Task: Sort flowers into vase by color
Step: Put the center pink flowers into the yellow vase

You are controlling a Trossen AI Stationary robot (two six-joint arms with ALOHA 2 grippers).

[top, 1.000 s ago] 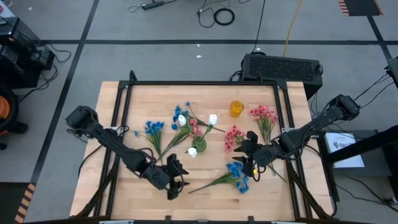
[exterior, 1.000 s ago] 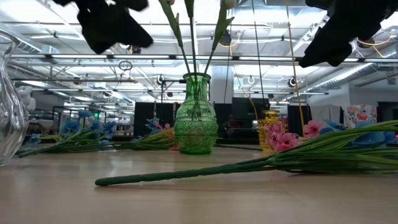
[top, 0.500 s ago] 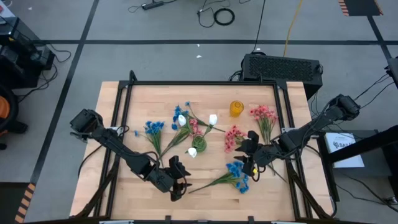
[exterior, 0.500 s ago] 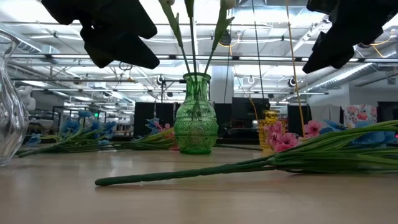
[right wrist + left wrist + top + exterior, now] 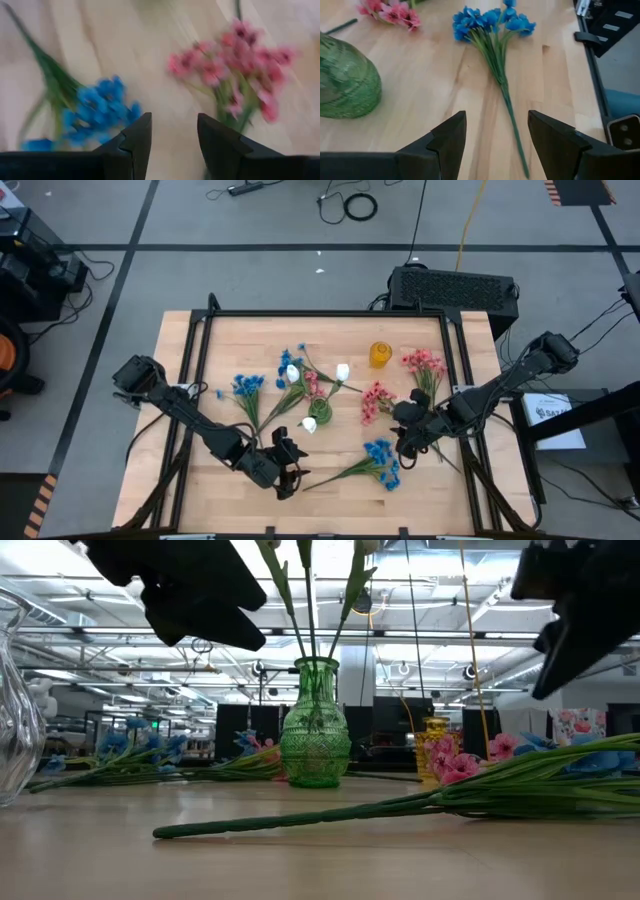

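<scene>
Right now I have the left gripper (image 5: 288, 477) hovering low over the front of the table (image 5: 200, 490), its fingers spread apart and holding nothing; through its wrist camera the stem of the blue spray (image 5: 496, 60) runs up between the two fingers (image 5: 447, 142) toward the blossoms. That blue spray (image 5: 365, 466) lies flat near the front edge, its stem end pointing at my left gripper and its blue cluster toward the right arm. The right gripper (image 5: 408, 435) sits just beside that blue cluster, also released and empty, with a pink spray (image 5: 375, 400) close behind it; its wrist view shows blue blossoms (image 5: 100, 107) to one side and pink ones (image 5: 235, 70) to the other. The green vase (image 5: 318, 413) stands upright mid-table with white buds (image 5: 343, 371) on stems rising from it, clear in the low view (image 5: 314, 725). Another blue spray (image 5: 247, 390) lies on the left half, a mixed blue and pink bunch (image 5: 300, 380) beside the vase, and a further pink spray (image 5: 425, 370) toward the right rear, next to a small yellow vase (image 5: 380, 354). A clear glass vase (image 5: 15, 710) shows at the edge of the low view.
</scene>
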